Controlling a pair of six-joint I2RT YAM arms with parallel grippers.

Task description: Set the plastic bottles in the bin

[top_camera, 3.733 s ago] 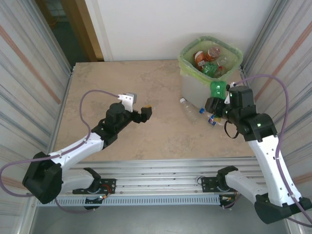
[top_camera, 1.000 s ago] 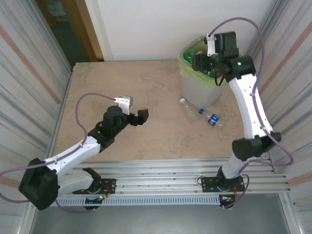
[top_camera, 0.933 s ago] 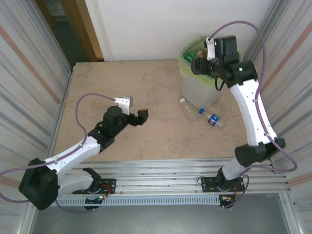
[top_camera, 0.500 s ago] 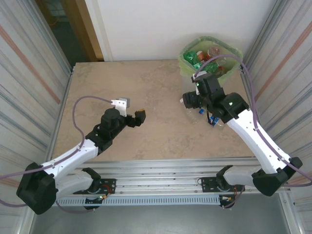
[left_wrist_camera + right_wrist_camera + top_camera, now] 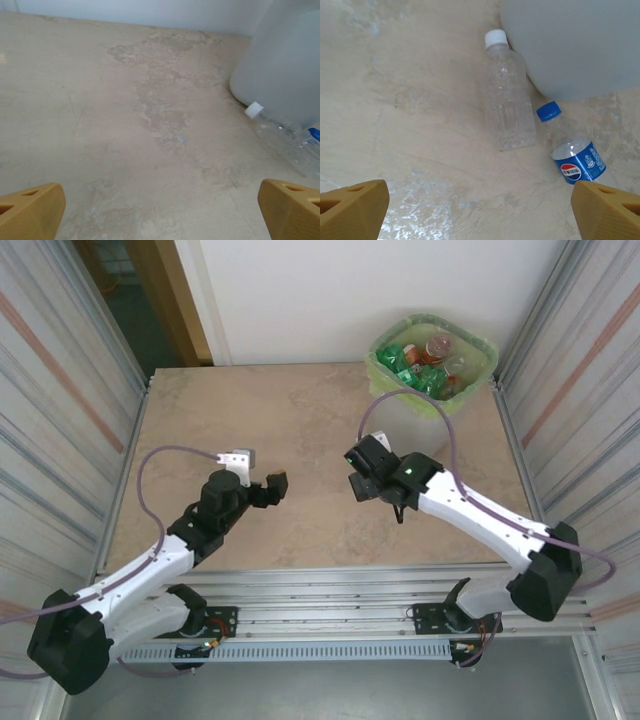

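**Top external.** The bin (image 5: 388,343), lined with a light green bag (image 5: 482,345), stands at the table's (image 5: 250,410) far right corner. It is already heaped with green, red-labelled and clear bottles (image 5: 425,368). The right gripper (image 5: 360,485) hangs over the middle of the table, just short of the bin's near side, probably lining up another pick. The left gripper (image 5: 272,488) sits toward the near left, well apart from the bin, apparently leaving its partner room.

**Left wrist.** The left gripper (image 5: 160,215) has its fingers (image 5: 30,210) spread wide with nothing but bare table between them. Ahead, a clear white-capped bottle (image 5: 282,137) lies on its side at the foot of the bin (image 5: 285,65).

**Right wrist.** The right gripper (image 5: 480,210) is also spread wide and empty, looking down on two bottles left on the table. The clear white-capped bottle (image 5: 509,107) lies with its cap beside the bin's wall (image 5: 575,45). A blue-capped Pepsi bottle (image 5: 572,157) lies just to its right, tucked close to the bin. With the bin crowding one side, the open table side looks like the easier approach.
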